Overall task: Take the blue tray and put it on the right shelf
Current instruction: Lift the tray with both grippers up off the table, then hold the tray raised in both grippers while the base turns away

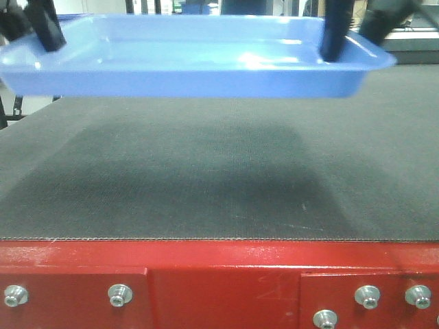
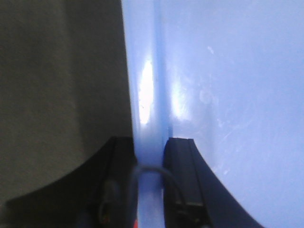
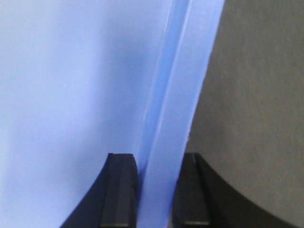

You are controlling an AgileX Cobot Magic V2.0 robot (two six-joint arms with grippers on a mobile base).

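The tray hung across the top of the front view, held at both short ends and level from side to side. It looked lifted clear of the counter: its underside showed as a darker blue band. Its glossy floor caught bright glare near the right end.

The left tool was clenched on the tray's left rim. In the left wrist view the rim ran straight up the middle of the picture, and the left tool had one black finger pressed against each side of it. A thin cable arched across the rim between the fingers. The tray's floor filled the right half of that view and the mat the left half.

The right tool gripped the right rim in the same way. In the right wrist view the right tool pinched the flared edge between two black fingers, one inside the tray and one outside, both touching the plastic. The rim leaned slightly to the right as it rose through the picture.

The counter's red frame ran along the bottom of the front view, with silver bolts set into it.
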